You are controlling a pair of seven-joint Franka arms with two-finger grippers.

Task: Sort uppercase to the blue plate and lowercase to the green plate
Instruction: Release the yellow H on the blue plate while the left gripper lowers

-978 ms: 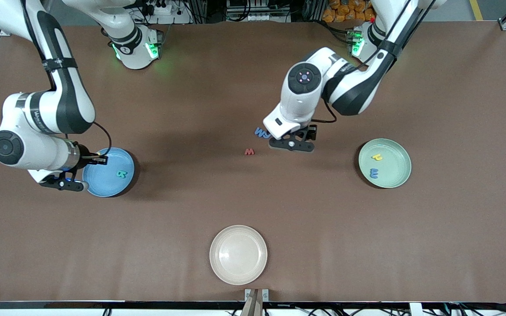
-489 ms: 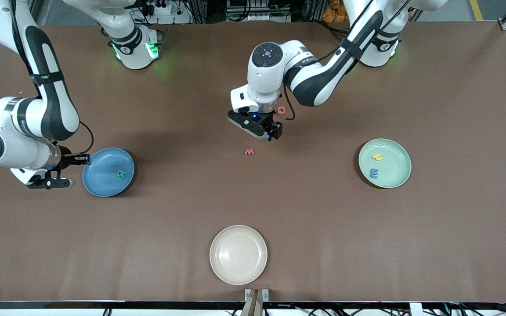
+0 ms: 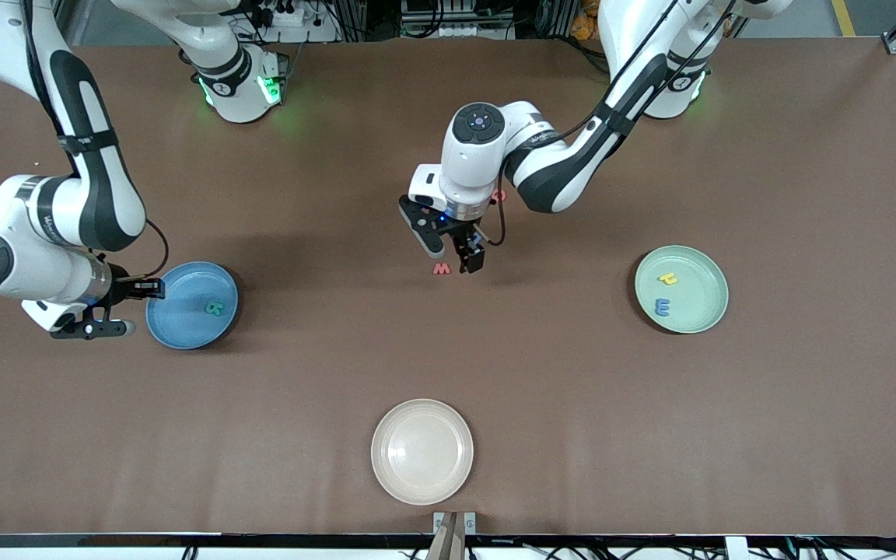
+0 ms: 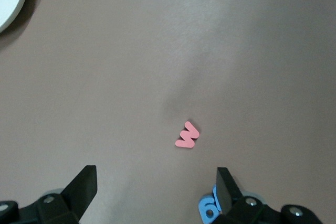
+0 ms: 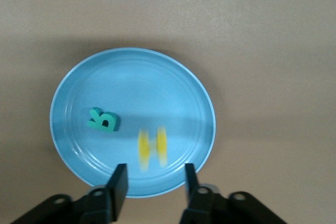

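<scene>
Front view: left gripper (image 3: 453, 252) hangs over the red w (image 3: 441, 269) mid-bench, jaws spread wide, nothing between them. Left wrist view: red w (image 4: 187, 135) lies flat on the bench (image 4: 157, 51). Right gripper (image 5: 154, 184) is over the blue plate (image 5: 173, 82) rim, jaws released; yellow H (image 5: 151, 147) is falling toward the plate and teal-green R (image 5: 102, 120) is on it. Green plate (image 3: 708, 307) carries yellow h (image 3: 667, 277) and blue e (image 3: 662, 306).

A brown table (image 3: 448, 350) carried three round plates: a blue plate (image 3: 180, 319) toward the right arm's end, a green plate (image 3: 697, 307) toward the left arm's end, and a cream plate (image 3: 422, 452) nearest the front camera. A red w (image 3: 441, 269) lay directly on the table near its middle, between the blue and green plates, with a blue letter (image 4: 208, 209) near it.
</scene>
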